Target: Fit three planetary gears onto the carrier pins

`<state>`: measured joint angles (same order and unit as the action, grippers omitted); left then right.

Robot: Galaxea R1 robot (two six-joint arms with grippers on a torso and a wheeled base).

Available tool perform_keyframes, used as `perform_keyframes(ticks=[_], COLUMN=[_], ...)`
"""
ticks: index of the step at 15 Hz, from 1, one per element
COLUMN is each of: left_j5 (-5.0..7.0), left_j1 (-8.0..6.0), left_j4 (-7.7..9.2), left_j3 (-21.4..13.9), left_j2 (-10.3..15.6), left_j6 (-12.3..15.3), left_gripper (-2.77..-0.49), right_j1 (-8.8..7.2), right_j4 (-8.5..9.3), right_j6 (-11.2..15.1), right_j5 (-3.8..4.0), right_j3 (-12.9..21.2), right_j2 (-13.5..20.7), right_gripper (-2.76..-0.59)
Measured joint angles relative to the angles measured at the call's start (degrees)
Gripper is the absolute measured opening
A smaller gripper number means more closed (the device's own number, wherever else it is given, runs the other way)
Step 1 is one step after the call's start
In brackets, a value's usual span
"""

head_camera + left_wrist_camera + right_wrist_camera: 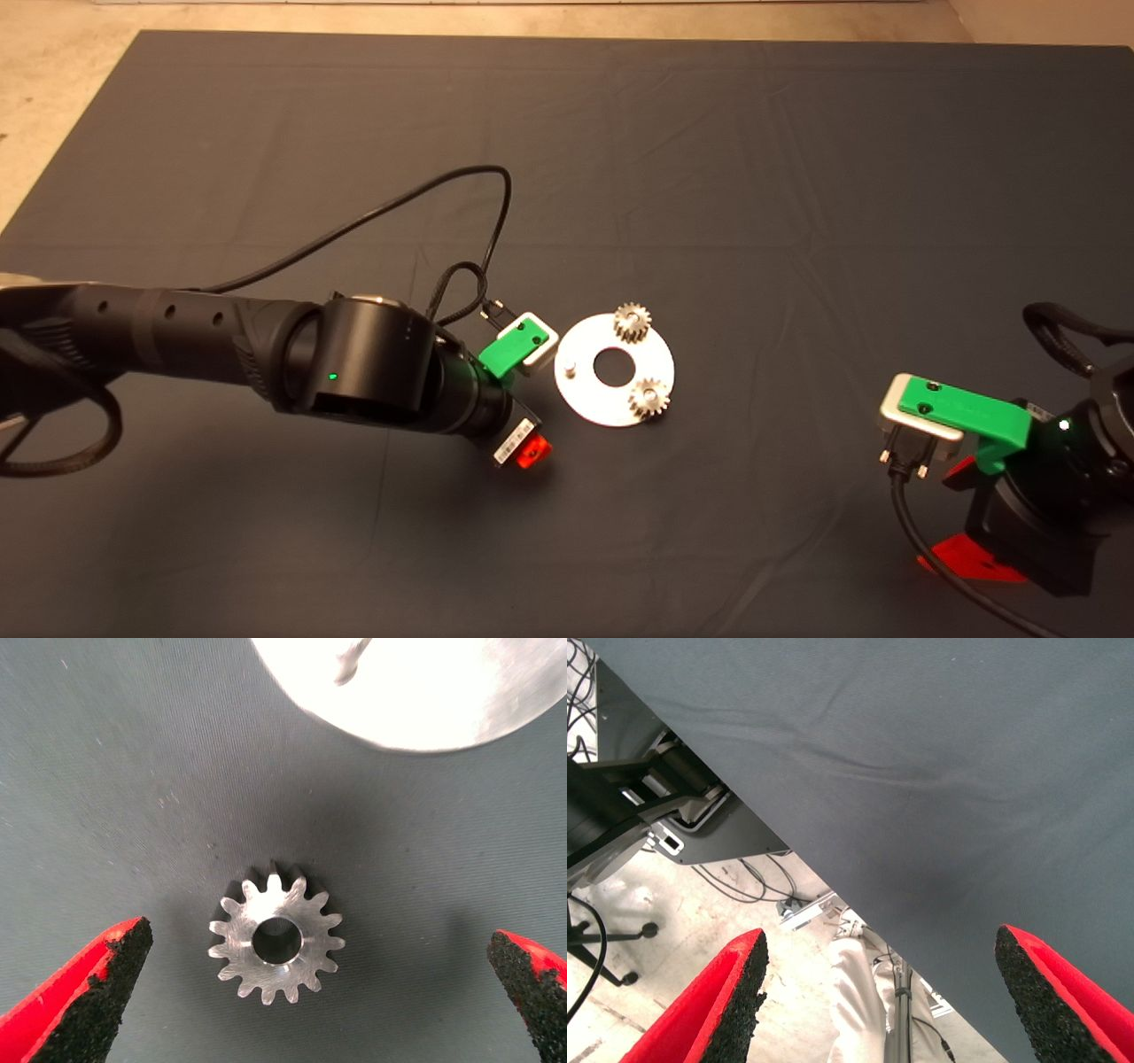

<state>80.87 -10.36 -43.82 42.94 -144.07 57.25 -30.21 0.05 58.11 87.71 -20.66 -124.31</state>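
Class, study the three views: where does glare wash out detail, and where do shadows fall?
Left wrist view: the carrier plate is blown out to near white, hiding its surface, while the loose gear lying flat on the mat between the open left gripper stays crisp, with a soft shadow around it. Head view: the left arm casts a broad shadow on the mat. Right wrist view: no glare.

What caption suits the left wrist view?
Open left pincer straddles a loose gear on the mat, beside the carrier plate.

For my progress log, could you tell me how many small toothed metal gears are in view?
3. Two small toothed metal gears sit on the shiny round metal plate: far side, near side. The third lies on the dark mat between the open left gripper fingers.
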Motion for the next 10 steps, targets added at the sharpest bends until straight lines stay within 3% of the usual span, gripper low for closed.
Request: perform_keyframes(ticks=[4, 10], left_j5=[-0.41, -0.55], left_j1=[2.33, 2.43], left_j4=[-0.71, -2.17], left_j3=[0.06, 0.11], left_j2=[0.05, 0.10], left_j6=[-0.81, -0.96], left_gripper=[-0.51, -0.59], right_j1=[0.02, 0.00], right_j4=[0.00, 0.00], right_j6=[0.02, -0.03], right_j5=[-0.01, -0.01], right_j3=[0.00, 0.05], right_j2=[0.57, 1.01], right_gripper=[-1.47, -1.47])
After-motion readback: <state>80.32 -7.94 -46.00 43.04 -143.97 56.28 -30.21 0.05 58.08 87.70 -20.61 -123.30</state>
